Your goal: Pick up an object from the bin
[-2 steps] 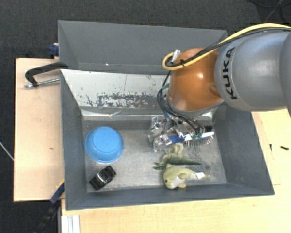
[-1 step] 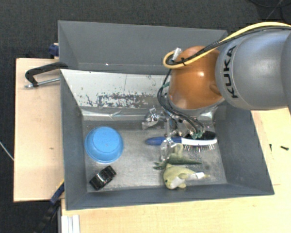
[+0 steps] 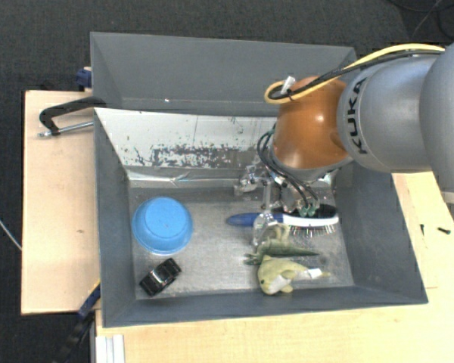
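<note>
Bin pick, single overhead view.

- You had the gripper [image 3: 266,227] set low over the floor of the bin [image 3: 113,203], directly under the wrist's orange cover [image 3: 310,131]. Dark cables [image 3: 291,184] ran down from the cover to it.
- Gripper state: you could not tell whether it was released or clenched. The wrist hardware and cables crowded that spot, and nothing could be seen gripped in it.
- Nearest thing: a brush [image 3: 314,221] with a white back and dark bristles. It lay flat just beside the gripper, on the side the arm came in from.
- On the gripper's opposite side a short blue handle [image 3: 240,219] stuck out, level with the brush. It was possibly the brush's own handle, but the gripper hid the join, so log it as unconfirmed.
- Just beside the gripper on the near-wall side lay a soft toy [image 3: 278,274]. It was pale yellow-green with a darker green part toward the gripper, and it appeared to touch or nearly touch the gripper's lower end.
- Well apart from the gripper, past the blue handle, a round blue bowl [image 3: 163,225] sat on the floor.
- A small black piece [image 3: 160,275] lay on the near-wall side of the bowl, equally far from the gripper.
</note>
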{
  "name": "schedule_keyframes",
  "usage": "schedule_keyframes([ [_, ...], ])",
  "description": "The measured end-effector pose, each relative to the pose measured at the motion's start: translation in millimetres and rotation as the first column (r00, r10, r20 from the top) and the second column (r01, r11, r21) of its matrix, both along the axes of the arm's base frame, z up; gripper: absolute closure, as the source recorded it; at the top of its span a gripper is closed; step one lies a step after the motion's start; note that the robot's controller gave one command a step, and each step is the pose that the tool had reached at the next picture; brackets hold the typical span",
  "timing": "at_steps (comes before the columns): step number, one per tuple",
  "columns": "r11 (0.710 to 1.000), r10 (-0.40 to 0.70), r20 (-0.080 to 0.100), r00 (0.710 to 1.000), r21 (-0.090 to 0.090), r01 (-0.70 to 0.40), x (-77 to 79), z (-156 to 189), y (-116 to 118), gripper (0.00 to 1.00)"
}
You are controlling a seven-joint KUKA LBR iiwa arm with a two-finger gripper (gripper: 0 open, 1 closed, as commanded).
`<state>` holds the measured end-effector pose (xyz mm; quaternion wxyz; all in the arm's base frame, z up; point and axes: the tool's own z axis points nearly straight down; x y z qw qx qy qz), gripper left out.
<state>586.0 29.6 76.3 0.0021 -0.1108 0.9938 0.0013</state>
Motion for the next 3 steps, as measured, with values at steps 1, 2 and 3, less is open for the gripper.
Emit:
schedule_keyframes([
  [1, 1.0, 0.0, 0.008, 1.0, 0.0, 0.0, 1.5, 1, 0, 1.0],
  [2, 0.998, 0.068, 0.012, 0.998, -0.003, -0.068, 3.9, 160, -12, 1.0],
  [3, 0.841, 0.542, 0.003, 0.841, -0.005, -0.542, -12.1, 172, -13, 1.0],
])
